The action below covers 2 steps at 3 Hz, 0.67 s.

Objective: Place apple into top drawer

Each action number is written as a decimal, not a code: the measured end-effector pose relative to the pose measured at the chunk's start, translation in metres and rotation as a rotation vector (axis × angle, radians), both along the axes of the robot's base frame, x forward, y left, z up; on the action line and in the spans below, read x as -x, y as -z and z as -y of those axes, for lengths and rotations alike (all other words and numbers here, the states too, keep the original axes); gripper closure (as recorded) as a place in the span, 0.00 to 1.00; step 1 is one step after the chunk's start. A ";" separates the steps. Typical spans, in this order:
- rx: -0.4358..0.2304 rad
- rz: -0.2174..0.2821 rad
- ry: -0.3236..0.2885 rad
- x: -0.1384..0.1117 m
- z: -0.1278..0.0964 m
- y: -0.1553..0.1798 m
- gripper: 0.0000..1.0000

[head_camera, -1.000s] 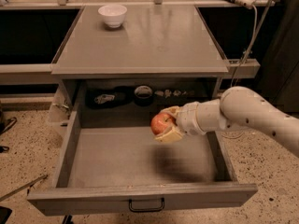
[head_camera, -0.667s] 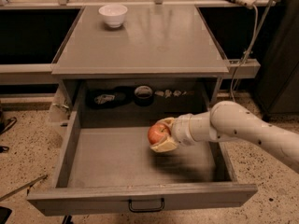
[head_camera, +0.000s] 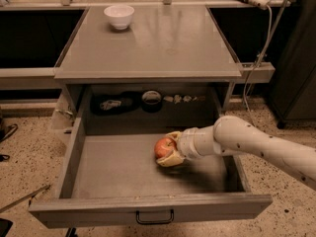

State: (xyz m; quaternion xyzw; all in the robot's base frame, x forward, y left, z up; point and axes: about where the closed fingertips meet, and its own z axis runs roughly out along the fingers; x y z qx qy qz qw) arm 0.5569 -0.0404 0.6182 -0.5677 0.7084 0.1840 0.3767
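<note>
**Apple gripped inside the open drawer**

You see the tool (head_camera: 169, 151) reaching in from the right, its fingers closed around the apple (head_camera: 163, 146). The apple is low inside the pulled-out top drawer (head_camera: 148, 209), right of centre. A white bowl (head_camera: 119, 16) stands left of centre on the counter (head_camera: 163, 43).

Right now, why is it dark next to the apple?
Camera view: light seems to come from above, so the apple, the gripper holding it low inside the drawer, and the arm throw a soft shadow on the drawer floor; the cabinet top shows pale glare.
</note>
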 end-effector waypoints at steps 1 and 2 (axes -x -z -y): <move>-0.005 -0.012 -0.007 0.003 -0.001 0.004 1.00; -0.005 -0.012 -0.007 0.003 -0.001 0.004 0.81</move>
